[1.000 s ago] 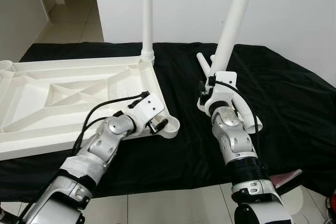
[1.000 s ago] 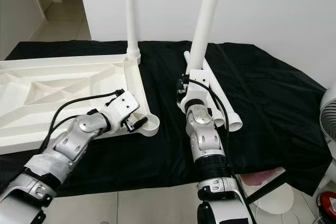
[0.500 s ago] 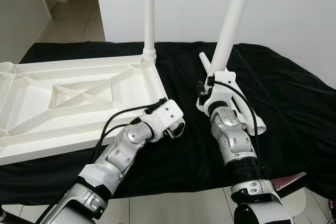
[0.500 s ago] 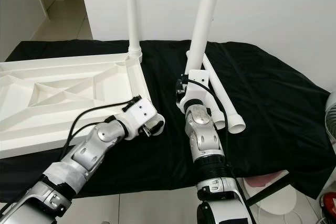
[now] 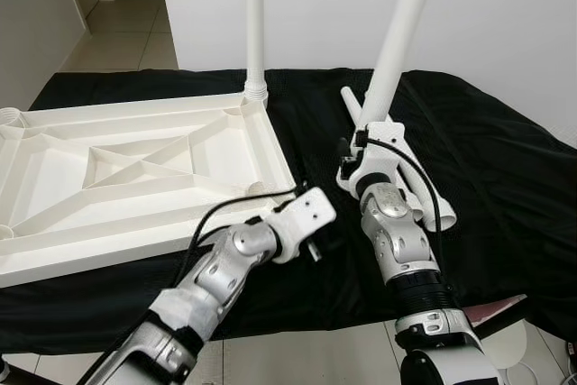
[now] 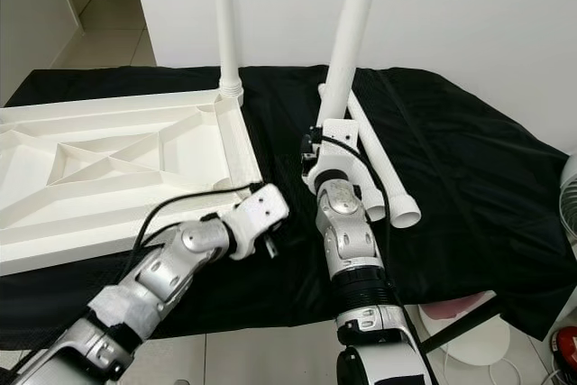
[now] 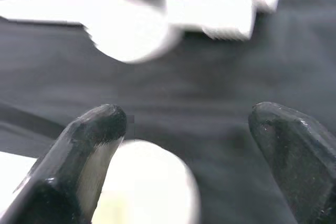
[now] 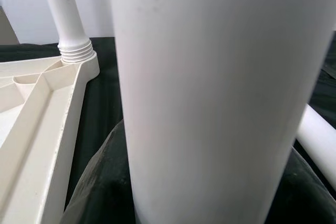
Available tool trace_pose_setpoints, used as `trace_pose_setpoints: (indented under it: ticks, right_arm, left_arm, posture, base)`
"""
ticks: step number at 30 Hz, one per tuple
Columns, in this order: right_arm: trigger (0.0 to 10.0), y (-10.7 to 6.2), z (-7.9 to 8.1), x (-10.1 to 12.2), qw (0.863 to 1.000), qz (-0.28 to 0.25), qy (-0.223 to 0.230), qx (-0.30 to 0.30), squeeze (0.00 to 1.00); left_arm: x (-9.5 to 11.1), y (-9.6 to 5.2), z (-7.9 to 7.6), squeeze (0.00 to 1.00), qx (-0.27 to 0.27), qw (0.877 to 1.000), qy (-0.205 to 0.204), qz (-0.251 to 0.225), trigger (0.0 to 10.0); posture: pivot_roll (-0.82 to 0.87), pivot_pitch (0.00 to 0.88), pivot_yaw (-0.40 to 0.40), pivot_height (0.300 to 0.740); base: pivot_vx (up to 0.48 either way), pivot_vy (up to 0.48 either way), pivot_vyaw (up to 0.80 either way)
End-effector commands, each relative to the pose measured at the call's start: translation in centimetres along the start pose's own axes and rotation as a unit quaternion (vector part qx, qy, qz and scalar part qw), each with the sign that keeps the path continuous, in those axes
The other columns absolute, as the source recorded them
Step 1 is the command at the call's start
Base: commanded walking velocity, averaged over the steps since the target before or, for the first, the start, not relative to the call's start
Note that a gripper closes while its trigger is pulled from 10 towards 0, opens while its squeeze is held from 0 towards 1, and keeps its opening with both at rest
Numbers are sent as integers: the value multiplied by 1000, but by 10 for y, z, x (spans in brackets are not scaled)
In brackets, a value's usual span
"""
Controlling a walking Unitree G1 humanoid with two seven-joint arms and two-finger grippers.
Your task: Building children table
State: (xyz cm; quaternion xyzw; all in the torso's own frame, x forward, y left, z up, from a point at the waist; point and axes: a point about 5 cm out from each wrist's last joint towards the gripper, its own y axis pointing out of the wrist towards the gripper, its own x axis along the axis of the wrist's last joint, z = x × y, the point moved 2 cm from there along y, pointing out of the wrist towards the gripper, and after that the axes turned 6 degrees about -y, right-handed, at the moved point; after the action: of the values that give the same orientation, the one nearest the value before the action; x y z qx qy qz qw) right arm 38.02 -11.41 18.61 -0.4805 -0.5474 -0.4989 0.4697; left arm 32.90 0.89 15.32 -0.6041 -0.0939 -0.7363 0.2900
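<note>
Black cloth (image 5: 505,169) covers the work surface, a white wall behind

Tabletop (image 5: 135,178): white moulded plastic, upside down on the left half of the cloth, ribs up. Judged light for its size and stiff because of the ribbing; it should slide easily on the cloth. Best hold is the rim or a corner socket, not the thin ribs

Fitted leg (image 5: 255,15): stands upright in the far right corner socket of the tabletop, threaded collar visible at its base

Held leg (image 5: 403,33): white tube, tilted slightly right, lower end in the right gripper (image 5: 365,152), just right of the tabletop's near right corner. Judged hollow, light, rigid, smooth, so it may slip or turn in the fingers; gripping low leaves a long lever above, so expect sway. The right wrist view shows the fingers closed around the tube

Spare legs (image 6: 383,169): lying on the cloth right of the right arm, open ends toward the near side; how many I cannot tell

Left gripper (image 5: 314,239): low over the cloth at the tabletop's near right corner, between the tabletop and the right arm. Fingers (image 7: 94,129) wide apart, nothing between them; left wrist view blurred
</note>
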Motion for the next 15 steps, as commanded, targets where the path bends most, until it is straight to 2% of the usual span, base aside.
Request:
trace_pose_setpoints:
  ticks: [1, 4, 7, 9, 11, 12, 14, 15]
  right_arm:
    - [10000, 0, 0, -1, 1000, -1, -3, 1, 0]
    - [10000, 0, 1, -2, 1000, 0, -3, 2, 0]
    - [10000, 0, 2, -4, 1000, 3, -5, 6, 0]
    - [10000, 0, 3, -5, 1000, 4, -7, 7, 0]
    - [10000, 0, 3, -6, 1000, 5, -7, 8, 0]
    - [10000, 1, 4, -5, 1000, 4, -7, 10, 0]
    - [10000, 1, 4, -5, 1000, 4, -7, 10, 0]
    - [10000, 1, 5, -5, 1000, 3, -8, 11, 0]
  left_arm:
    - [0, -6, 14, 0, 30, 999, -14, -5, 10000]
    - [1, -9, 20, 0, 39, 999, -18, -10, 10000]
    - [9, -21, 42, 0, 62, 995, -60, -39, 10000]
    - [8, -26, 50, 0, 73, 993, -76, -42, 10000]
    - [3, -27, 55, 0, 87, 994, -61, -27, 10000]
    - [-4, -28, 60, 0, 104, 994, -42, -5, 10000]
    - [-4, -28, 60, 0, 104, 994, -42, -5, 10000]
    - [-8, -28, 64, 0, 116, 993, -29, 10, 10000]
  posture:
    - [42, 26, -9, 740]
    - [46, 20, -13, 740]
    - [50, 13, -19, 740]
    - [51, 12, -21, 740]
    - [54, 7, -25, 740]
    - [53, 6, -28, 740]
    - [53, 6, -28, 740]
    - [53, 6, -28, 740]
  base:
    - [0, 0, 0]
    - [0, 0, 0]
    - [0, 0, 0]
    - [0, 0, 0]
    - [0, 0, 0]
    - [0, 0, 0]
    - [0, 0, 0]
    - [0, 0, 0]
